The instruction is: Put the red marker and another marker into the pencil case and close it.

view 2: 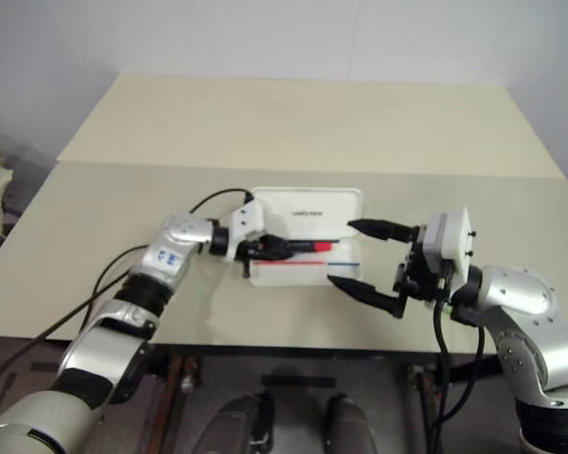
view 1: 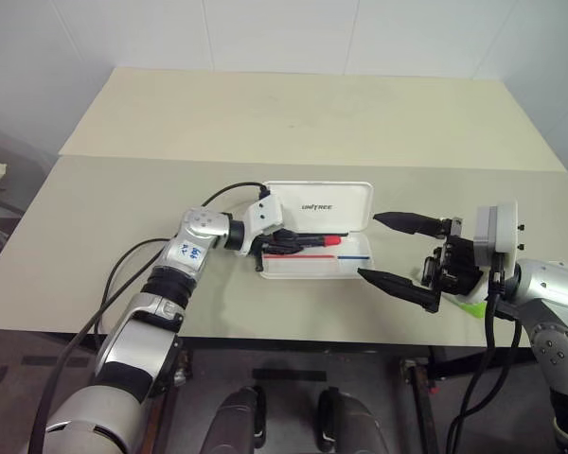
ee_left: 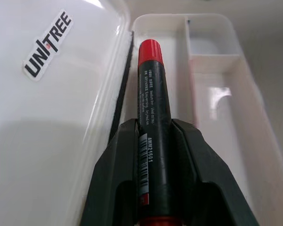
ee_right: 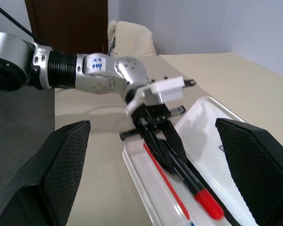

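L pincer grips red marker over open pencil case.

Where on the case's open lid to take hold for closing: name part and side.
The lid lies flat, hinged to the tray along its near edge. Probably take its far long edge, coming from the table's far side.

Cream worktop with a seam across it, against a white tiled wall. Dark door far left; dark floor beneath.
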